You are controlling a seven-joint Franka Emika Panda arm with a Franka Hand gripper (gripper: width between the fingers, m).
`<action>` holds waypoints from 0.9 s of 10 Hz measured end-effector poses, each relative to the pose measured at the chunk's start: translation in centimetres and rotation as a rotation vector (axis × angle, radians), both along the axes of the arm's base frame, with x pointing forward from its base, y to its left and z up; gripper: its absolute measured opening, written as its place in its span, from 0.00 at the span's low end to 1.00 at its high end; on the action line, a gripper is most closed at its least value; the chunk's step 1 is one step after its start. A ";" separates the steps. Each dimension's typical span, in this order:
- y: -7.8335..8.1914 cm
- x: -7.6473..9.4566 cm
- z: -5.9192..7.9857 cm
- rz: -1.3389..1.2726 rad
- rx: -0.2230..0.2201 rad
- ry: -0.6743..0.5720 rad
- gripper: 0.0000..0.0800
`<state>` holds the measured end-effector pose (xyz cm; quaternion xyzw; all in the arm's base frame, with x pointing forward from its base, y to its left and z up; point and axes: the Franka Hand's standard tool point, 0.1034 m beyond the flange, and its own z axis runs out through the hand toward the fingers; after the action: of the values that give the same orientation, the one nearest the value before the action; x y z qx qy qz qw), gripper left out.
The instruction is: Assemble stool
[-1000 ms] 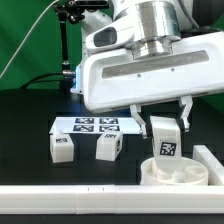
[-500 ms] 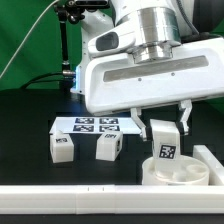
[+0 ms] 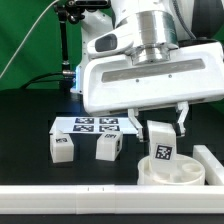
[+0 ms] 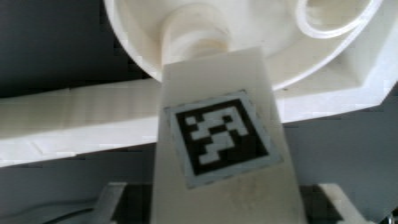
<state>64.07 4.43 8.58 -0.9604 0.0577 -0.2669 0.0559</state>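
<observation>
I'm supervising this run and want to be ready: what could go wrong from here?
The leg, clamped in the gripper, looks tilted over the seat, so its end might jam in the hole rather than seat squarely. Pushing sideways could also slide the seat, since only the rail beside it seems to brace it.

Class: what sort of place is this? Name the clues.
Likely a robotics lab bench: a gripper holds a tagged white leg at the seat, and a marker board lies on the black table.

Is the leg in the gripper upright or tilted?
Slightly tilted: the leg, held by the gripper, leans over the seat, its tag skewed.
</observation>
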 end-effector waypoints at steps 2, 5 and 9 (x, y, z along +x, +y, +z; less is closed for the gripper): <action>0.0 0.0 0.0 -0.003 -0.005 -0.017 0.41; 0.0 0.0 0.0 -0.003 -0.005 -0.017 0.41; 0.0 0.1 0.1 -0.003 -0.004 -0.016 0.73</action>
<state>64.16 4.45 8.71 -0.9582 0.0581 -0.2749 0.0542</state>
